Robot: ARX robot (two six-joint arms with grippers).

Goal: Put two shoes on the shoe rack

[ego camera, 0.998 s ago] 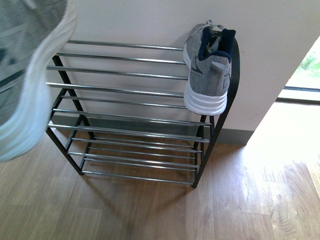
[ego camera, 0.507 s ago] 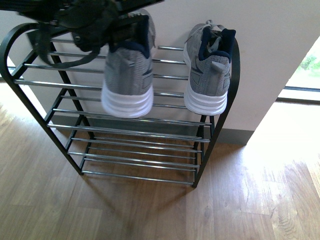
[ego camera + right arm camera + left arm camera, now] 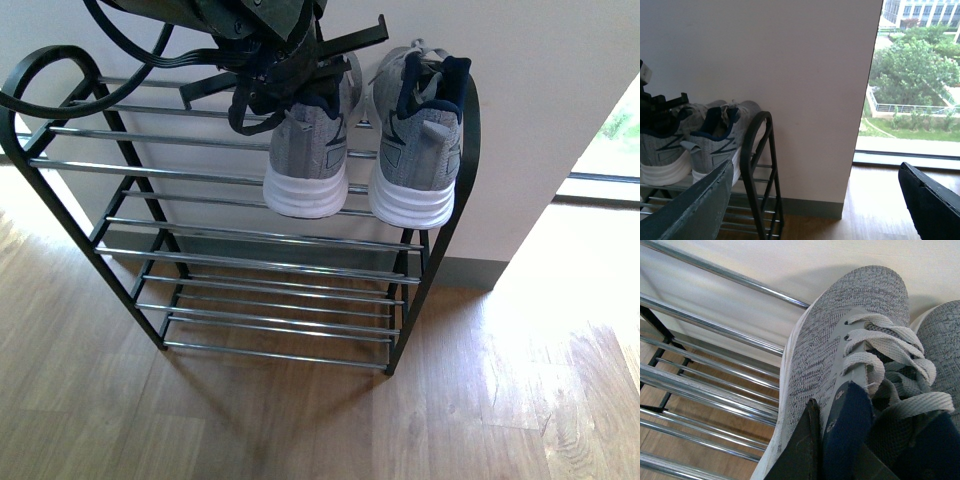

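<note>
- shoe rack (image 3: 440, 240) stands on wood floor (image 3: 300, 430), back against pale wall (image 3: 560, 60); black frame with arched ends, tiers of chrome rods (image 3: 715, 325)
- both grey sneakers are at the top tier, toward the rack's right end in the front view, toes to the wall, white heels overhanging the front rod
- other sneaker (image 3: 415, 140) sits on the top rods just inside the right arch, free of either arm; navy lining shows at its collar
- held sneaker (image 3: 305, 160) is just beside it on the left, sides close or touching, cannot tell which
- left gripper (image 3: 290, 100) comes in from above at the heel opening of the held sneaker
- left wrist view: one of the dark fingers (image 3: 800, 450) lies against the outer side of the held sneaker (image 3: 840, 340) by the navy collar, so the fingers are clamped on that collar edge; laces and toe point at the wall, other sneaker (image 3: 940, 330) at the frame edge
- cannot tell if the held sneaker's sole bears fully on the rods
- right gripper (image 3: 815, 170) hangs off to the right of the rack, fingers (image 3: 695, 210) wide apart, nothing between them
- right wrist view: both sneakers side on behind the rack's arch (image 3: 746, 160), window (image 3: 920, 75) with trees beyond the wall corner
</note>
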